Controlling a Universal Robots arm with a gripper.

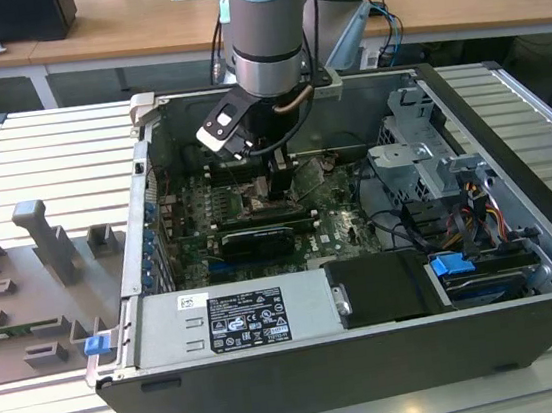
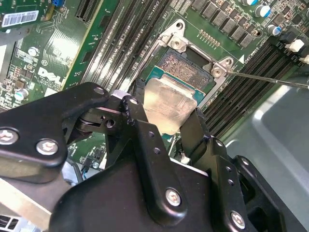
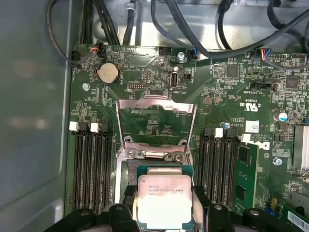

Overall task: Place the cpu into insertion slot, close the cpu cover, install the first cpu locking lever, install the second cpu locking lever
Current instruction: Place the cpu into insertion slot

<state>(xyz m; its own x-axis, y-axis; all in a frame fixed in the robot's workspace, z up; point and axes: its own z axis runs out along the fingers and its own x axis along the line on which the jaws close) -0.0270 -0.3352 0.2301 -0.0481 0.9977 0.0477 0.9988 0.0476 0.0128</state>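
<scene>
Clearly, the cpu (image 3: 164, 200) is square, pale silver-topped.

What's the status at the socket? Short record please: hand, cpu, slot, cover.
hand: shut on the cpu, low over the motherboard
cpu: gripped at two opposite edges, metal top up, over the insertion slot
insertion slot: part of the contact field is exposed beyond the cpu's edge
cpu cover: open, tipped back off the slot
cpu seated: cannot tell
</scene>
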